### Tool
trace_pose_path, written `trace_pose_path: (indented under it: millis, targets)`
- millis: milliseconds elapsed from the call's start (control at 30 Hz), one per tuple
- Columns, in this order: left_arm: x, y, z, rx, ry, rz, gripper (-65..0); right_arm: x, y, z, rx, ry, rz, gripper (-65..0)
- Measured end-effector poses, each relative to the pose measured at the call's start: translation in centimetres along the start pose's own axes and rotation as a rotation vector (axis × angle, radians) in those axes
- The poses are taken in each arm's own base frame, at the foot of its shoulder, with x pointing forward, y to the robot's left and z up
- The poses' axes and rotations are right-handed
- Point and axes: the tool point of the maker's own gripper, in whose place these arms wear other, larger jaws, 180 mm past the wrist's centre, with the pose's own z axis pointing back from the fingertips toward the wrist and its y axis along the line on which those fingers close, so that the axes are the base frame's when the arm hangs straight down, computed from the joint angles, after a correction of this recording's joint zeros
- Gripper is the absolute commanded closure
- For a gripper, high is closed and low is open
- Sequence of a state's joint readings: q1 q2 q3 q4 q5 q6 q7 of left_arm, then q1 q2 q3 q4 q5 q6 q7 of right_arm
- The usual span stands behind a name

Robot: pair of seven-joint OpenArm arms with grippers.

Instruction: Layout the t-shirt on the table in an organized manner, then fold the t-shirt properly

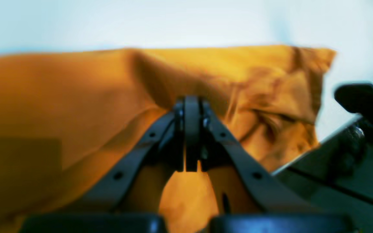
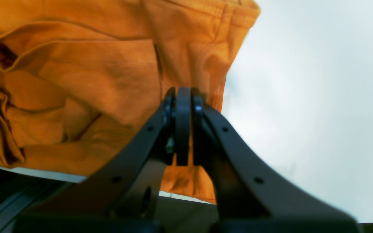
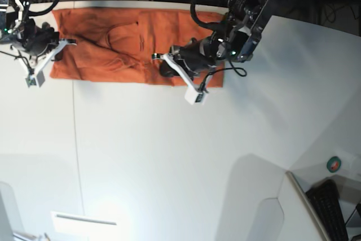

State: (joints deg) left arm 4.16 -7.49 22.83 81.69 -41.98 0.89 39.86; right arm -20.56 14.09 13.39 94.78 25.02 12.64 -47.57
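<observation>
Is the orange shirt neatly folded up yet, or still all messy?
Still messy. The t-shirt lies stretched in a long wrinkled strip along the table's far edge, bunched near the middle, not a tidy folded stack.

My left wrist picture is blurry. My arms hide parts of the t-shirt (image 3: 113, 49), so I can't see them.

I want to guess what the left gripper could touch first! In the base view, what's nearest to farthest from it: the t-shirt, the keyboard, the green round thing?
1. T-shirt, right under the left gripper.
2. Green round thing, far toward the lower right.
3. Keyboard, bottom right corner, a bit farther.
</observation>
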Motion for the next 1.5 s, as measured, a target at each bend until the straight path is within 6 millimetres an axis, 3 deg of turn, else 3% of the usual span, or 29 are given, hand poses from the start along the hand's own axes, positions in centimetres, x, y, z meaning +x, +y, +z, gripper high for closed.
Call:
trace_pose_path:
  millis: [167, 300, 367, 433, 533, 633, 733, 767, 867, 900, 933, 1000, 1133, 1367, 1500]
  targets:
    - [-0.1, -0.7, -1.2, -0.005, 0.016, 0.021, 0.0, 0.0, -0.1, 0.0, -0.002, -0.001, -0.002, 0.0]
    - [1.6, -1.4, -0.3, -0.023, -0.033, -0.006, 0.0, 0.0, -0.2, 0.0, -0.004, 0.001, -0.001, 0.0]
    - [2.6, -0.9, 1.0, -0.026, -0.065, -0.020, 0.0, -0.1, -0.1, 0.0, -0.003, 0.001, 0.000, 0.0]
    - [3.9, 1.4, 3.6, 0.019, -0.131, -0.008, 0.0, -0.1, -0.2, 0.0, -0.003, 0.003, 0.004, 0.0]
    - [4.1, 8.1, 8.6, 0.181, -0.215, 0.069, 0.0, 0.0, -0.2, 0.0, -0.006, -0.003, -0.003, 0.0]
    - [2.3, 14.2, 13.0, 0.340, -0.233, 0.133, 0.0, 1.0, -0.2, 0.3, -0.006, -0.083, -0.001, 0.0]
    - [0.3, 18.0, 15.7, 0.430, -0.226, 0.197, 0.0, 1.8, 0.7, 1.0, 0.016, -0.169, -0.013, 0.0]
    - [-0.6, 19.2, 16.4, 0.459, -0.214, 0.216, 0.0, 1.6, 1.4, 0.9, 0.045, -0.165, -0.048, -4.1]
    - [-1.9, 21.7, 18.4, 0.504, -0.207, 0.231, 0.0, 1.4, 3.6, 0.6, 0.152, -0.128, -0.142, -36.9]
    - [-1.7, 21.9, 19.0, 0.497, -0.220, 0.222, 0.0, 1.9, 3.7, 0.5, 0.185, -0.144, -0.159, -45.6]
    - [-1.5, 22.2, 19.5, 0.498, -0.235, 0.217, 0.0, 2.0, 4.0, 0.4, 0.232, -0.151, -0.170, -50.1]
    - [-1.2, 22.4, 19.8, 0.498, -0.247, 0.207, 0.0, 1.5, 4.1, 0.4, 0.322, -0.152, -0.172, -50.6]
    - [-2.3, 22.1, 18.3, 0.542, -0.192, 0.121, 0.0, -1.1, 1.9, -0.8, 0.296, -0.093, -0.204, -50.6]
    - [-3.1, 18.7, 14.1, 0.501, -0.196, -0.039, 0.0, -0.4, -1.7, 0.0, 0.211, -0.140, -0.230, -50.6]
    - [-4.8, 18.6, 13.1, 0.461, -0.156, -0.026, 0.0, -0.7, -2.7, -0.4, 0.183, -0.110, -0.211, -50.6]
